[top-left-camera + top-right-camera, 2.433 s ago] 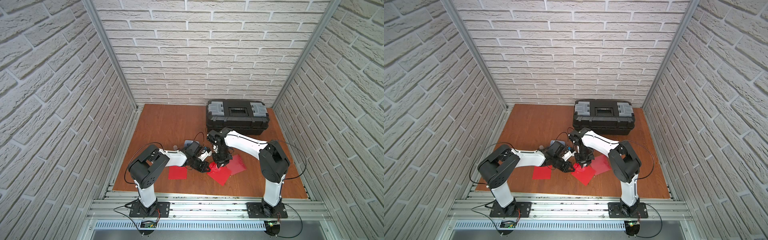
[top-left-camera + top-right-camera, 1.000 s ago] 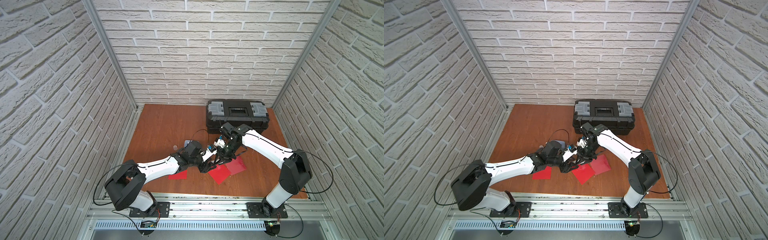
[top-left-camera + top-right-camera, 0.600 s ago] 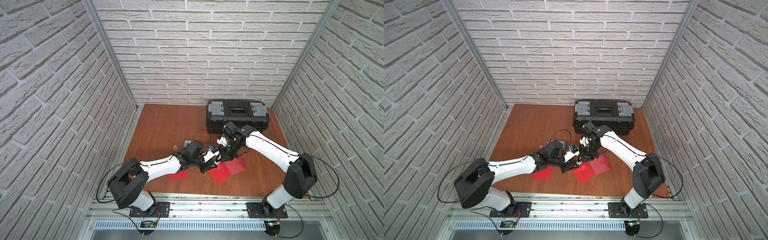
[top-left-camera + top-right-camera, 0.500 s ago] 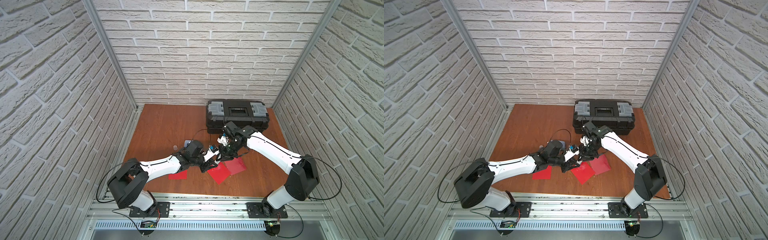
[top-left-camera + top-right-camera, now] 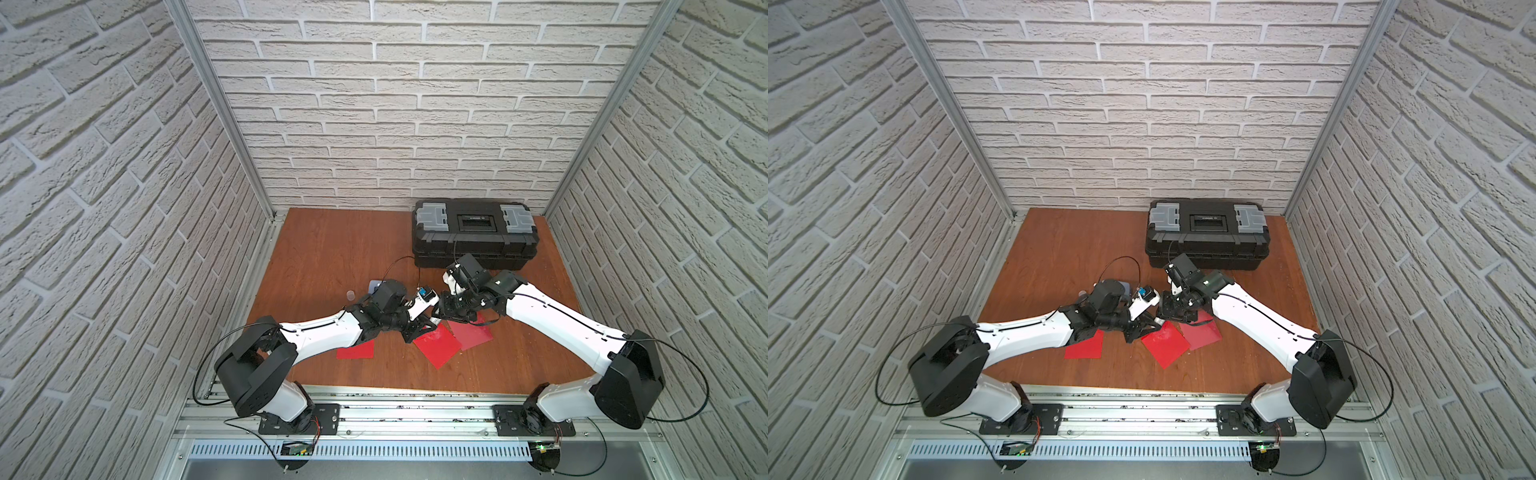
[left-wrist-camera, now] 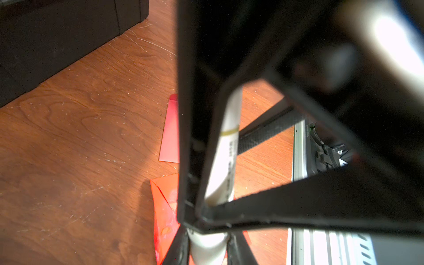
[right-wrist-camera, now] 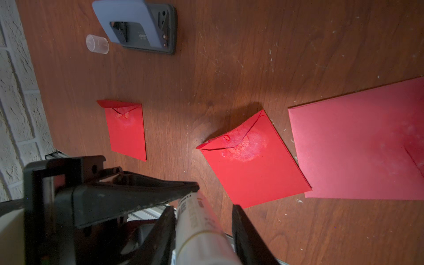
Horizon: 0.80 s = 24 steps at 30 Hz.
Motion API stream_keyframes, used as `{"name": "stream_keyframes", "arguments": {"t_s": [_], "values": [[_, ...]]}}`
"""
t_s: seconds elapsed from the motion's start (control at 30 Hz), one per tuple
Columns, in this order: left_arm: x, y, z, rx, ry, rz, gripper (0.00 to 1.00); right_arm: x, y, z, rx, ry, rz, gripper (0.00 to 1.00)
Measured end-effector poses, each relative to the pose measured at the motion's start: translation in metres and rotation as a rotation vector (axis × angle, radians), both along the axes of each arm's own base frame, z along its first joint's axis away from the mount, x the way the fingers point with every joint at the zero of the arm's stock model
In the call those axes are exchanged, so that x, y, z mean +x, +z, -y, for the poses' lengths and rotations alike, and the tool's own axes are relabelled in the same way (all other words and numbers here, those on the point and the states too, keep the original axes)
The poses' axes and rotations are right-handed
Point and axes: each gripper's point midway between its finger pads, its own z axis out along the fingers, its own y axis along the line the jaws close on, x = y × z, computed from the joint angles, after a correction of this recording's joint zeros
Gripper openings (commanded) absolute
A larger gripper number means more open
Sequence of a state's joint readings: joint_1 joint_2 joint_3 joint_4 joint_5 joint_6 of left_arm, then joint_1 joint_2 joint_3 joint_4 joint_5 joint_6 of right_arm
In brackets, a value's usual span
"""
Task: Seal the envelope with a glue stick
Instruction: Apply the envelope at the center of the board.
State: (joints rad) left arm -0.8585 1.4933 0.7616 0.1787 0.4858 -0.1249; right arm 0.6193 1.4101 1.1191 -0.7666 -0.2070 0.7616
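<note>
The glue stick [image 7: 197, 224] is pinched by the left gripper [image 6: 207, 238]. The right gripper [image 7: 203, 207] is spread a little around it. Brown wood table [image 5: 332, 249], white brick walls [image 5: 415, 124].

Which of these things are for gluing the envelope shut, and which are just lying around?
For the job:
glue stick
clear cap, probably the stick's
small envelope, middle envelope, big envelope; I can't tell which one gets sealed

Just lying about:
hole punch
toolbox
</note>
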Motion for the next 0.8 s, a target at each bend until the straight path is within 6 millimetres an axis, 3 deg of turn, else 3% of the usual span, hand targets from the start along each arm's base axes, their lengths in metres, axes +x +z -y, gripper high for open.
{"name": "stream_keyframes", "arguments": {"t_s": [0.17, 0.3, 0.37, 0.5, 0.67, 0.8], "values": [[0.001, -0.003, 0.0, 0.007, 0.01, -0.009, 0.0, 0.003, -0.003, -0.004, 0.023, -0.045, 0.032, 0.34], [0.001, -0.007, -0.001, 0.018, 0.014, -0.015, 0.01, 0.003, -0.005, -0.007, 0.024, -0.063, 0.056, 0.1], [0.002, -0.008, -0.002, 0.025, 0.018, -0.016, 0.14, 0.003, -0.006, -0.008, 0.016, -0.067, 0.067, 0.04], [0.005, -0.007, -0.003, 0.028, 0.038, -0.006, 0.35, 0.006, -0.005, -0.007, -0.004, -0.071, 0.099, 0.03], [0.011, -0.002, -0.007, 0.029, 0.093, 0.005, 0.41, 0.007, 0.002, -0.011, -0.035, -0.021, 0.204, 0.03], [0.007, -0.014, -0.021, 0.066, 0.128, -0.007, 0.43, 0.004, 0.001, -0.02, -0.055, 0.072, 0.314, 0.03]]}}
